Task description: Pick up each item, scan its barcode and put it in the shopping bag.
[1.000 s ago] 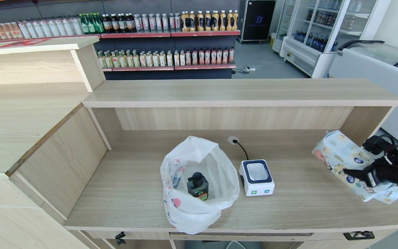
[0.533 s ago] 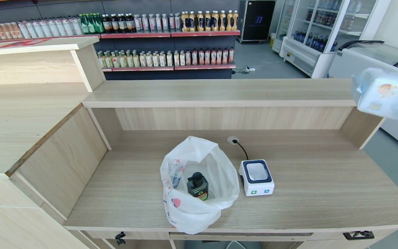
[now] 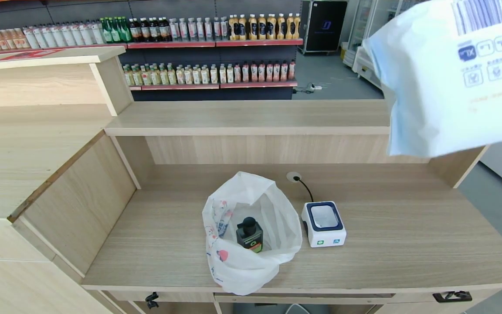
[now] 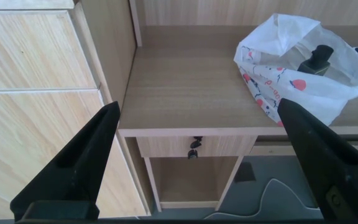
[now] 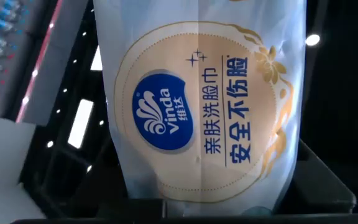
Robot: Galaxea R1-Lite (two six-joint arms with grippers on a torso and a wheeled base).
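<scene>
The pack (image 3: 451,83) hung high above the right end of the counter (image 3: 408,244), close under the head camera. It was a soft, pillow-shaped bundle in thin, glossy white and pale-blue film. The right gripper (image 5: 197,208) was clamped on it, with dark fingers showing at either side of the wrapper in the wrist view. The barcode (image 3: 477,15) sat near the pack's upper edge and faced up toward the camera, away from the scanner (image 3: 323,223).

To scan well, the pack would likely need to be lowered and rolled over so the stripes faced the scanner's glass window. The film there should be kept flat, since creases or glare could probably spoil the read.

The scanner was a small white box with a dark-rimmed window and a black cable (image 3: 305,188) running behind it. It stood just beside the bag (image 3: 251,266). The bag was limp, translucent printed plastic with its mouth slumped open, and a dark pump bottle (image 3: 249,235) stood upright inside. The counter was pale wood-grain laminate.

The left gripper (image 4: 197,106) was spread wide and empty in front of the counter's left end.
</scene>
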